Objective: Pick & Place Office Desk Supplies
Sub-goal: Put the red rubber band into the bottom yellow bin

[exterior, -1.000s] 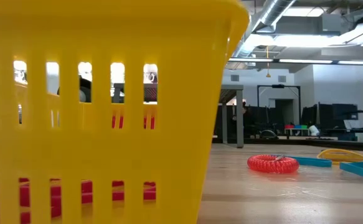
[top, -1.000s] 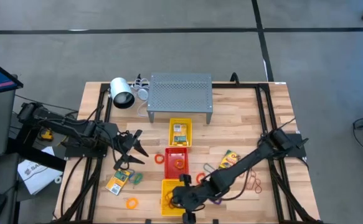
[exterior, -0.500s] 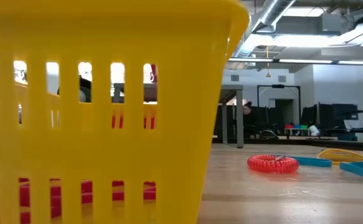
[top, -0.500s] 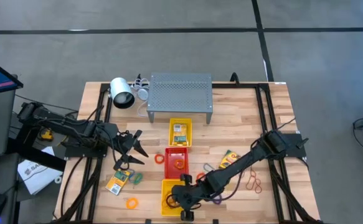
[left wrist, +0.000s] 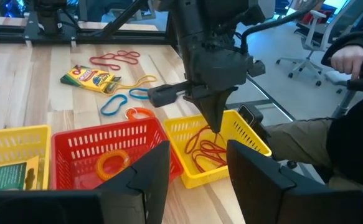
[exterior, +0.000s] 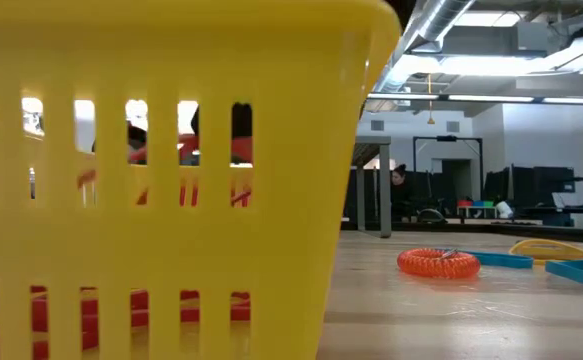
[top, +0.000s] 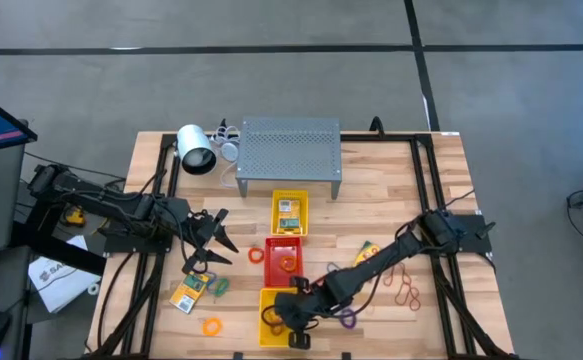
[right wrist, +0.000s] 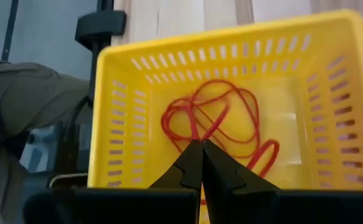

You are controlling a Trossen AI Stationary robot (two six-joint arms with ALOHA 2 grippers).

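Several thin red rubber-band loops [right wrist: 215,127], tangled

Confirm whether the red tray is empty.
No: the red tray holds an orange ring on its floor.

The right arm stretches from the right-centre of the high view diagonally down to the bottom centre, forearm low and wrist bent so the right gripper [top: 293,318] points downward. In its wrist view its two dark fingers [right wrist: 191,163] are pressed together tip to tip. The left arm lies along the left side of the high view, reaching toward the middle; the left gripper [top: 214,241] has its fingers spread well apart.
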